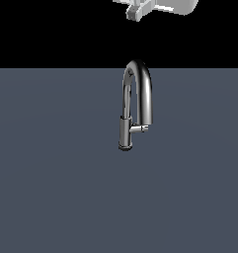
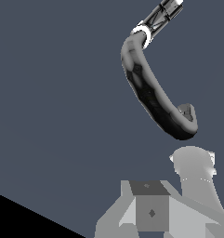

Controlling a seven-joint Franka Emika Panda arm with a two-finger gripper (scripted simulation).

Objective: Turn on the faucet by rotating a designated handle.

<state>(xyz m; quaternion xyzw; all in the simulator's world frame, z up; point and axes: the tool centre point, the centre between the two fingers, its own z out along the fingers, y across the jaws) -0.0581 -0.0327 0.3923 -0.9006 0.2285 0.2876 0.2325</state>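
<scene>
Handle (image 1: 139, 129) sticking out sideways from faucet (image 1: 136, 104) base, toward exterior view's right, under arch of spout. You're seeing nothing touching it. Faucet standing upright on grey surface (image 1: 51, 188). Gripper (image 1: 136, 11) hanging high above spout, well apart from handle, only partly showing at frame edge. In wrist view, spout arch (image 2: 153, 95) lying ahead of fingers (image 2: 192, 162), no contact. Jaw state: cannot tell from what you're given.

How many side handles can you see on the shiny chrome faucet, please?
1. A short, thin chrome rod handle sticks out from the darker cylindrical base of the chrome gooseneck faucet, toward the exterior view's right. Another on the far side could be hidden.
</scene>
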